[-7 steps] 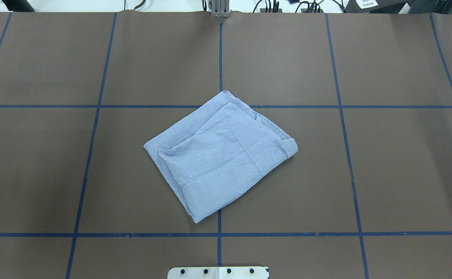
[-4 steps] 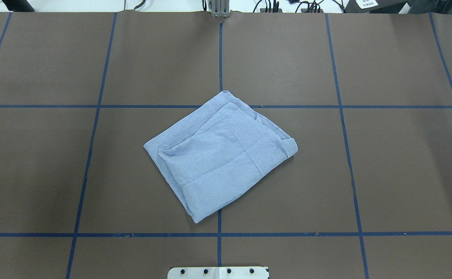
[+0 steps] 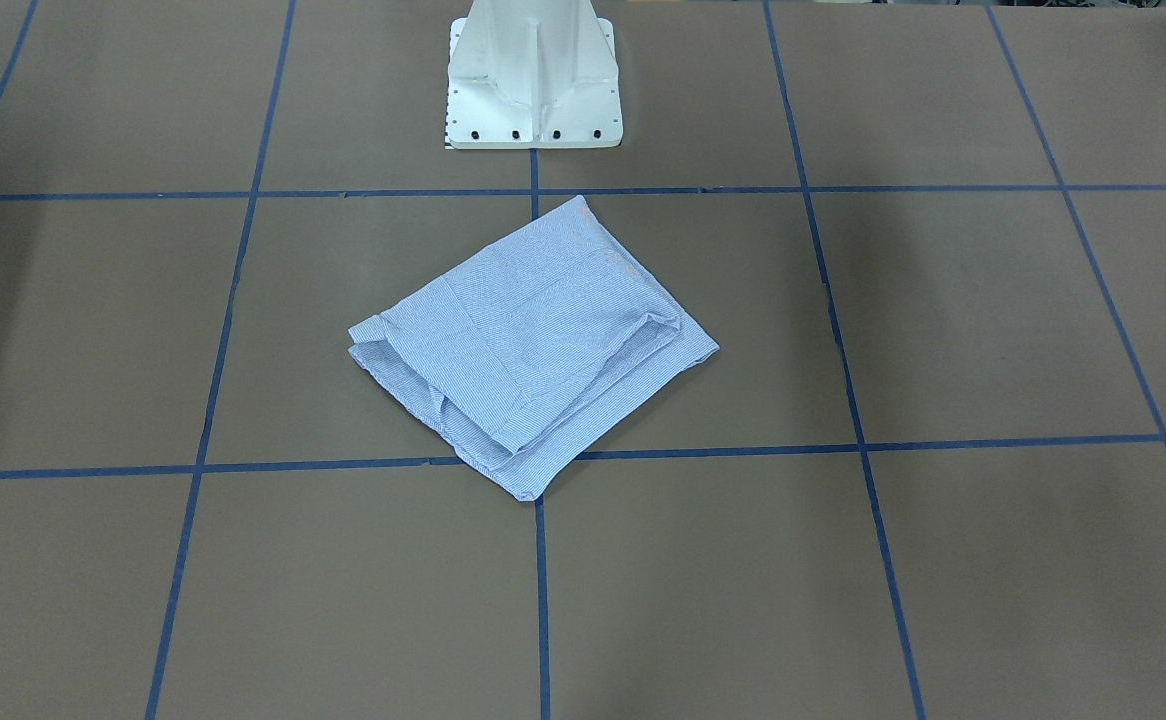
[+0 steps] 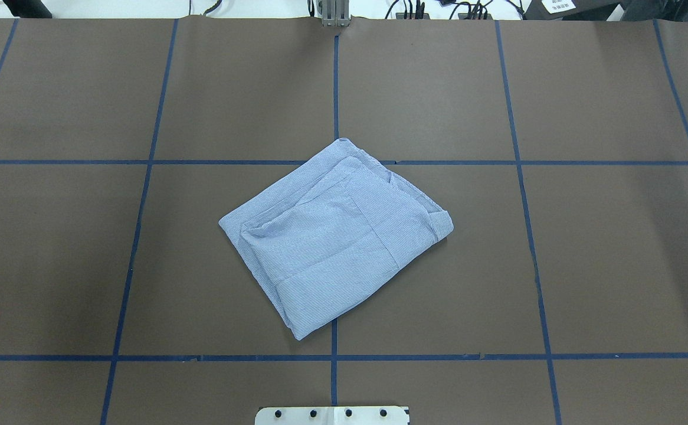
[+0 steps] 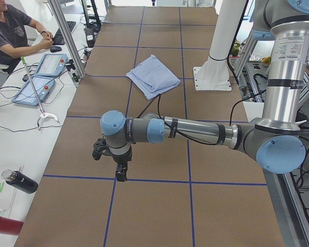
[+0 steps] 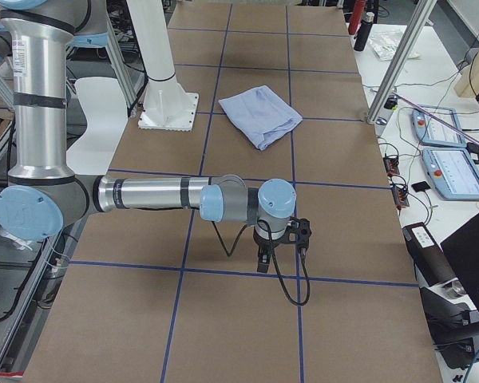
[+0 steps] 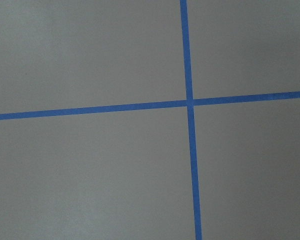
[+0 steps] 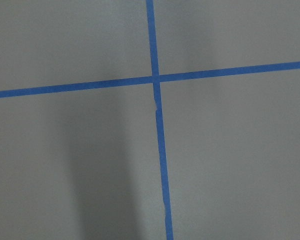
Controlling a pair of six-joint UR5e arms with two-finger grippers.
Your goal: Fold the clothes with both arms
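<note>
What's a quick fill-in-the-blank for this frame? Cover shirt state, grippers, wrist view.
1. The striped shirt lies ____ into a compact rectangle on the table.
2. Of the left gripper and the right gripper, ____ touches the shirt.
3. The left wrist view shows only bare table and two crossing ____ tape lines.

Missing words: folded; neither; blue.

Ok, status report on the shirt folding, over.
Left gripper and right gripper well clear of shirt, open or shut unclear. Shirt folded flat, nothing touching it. No obstruction seen.
</note>
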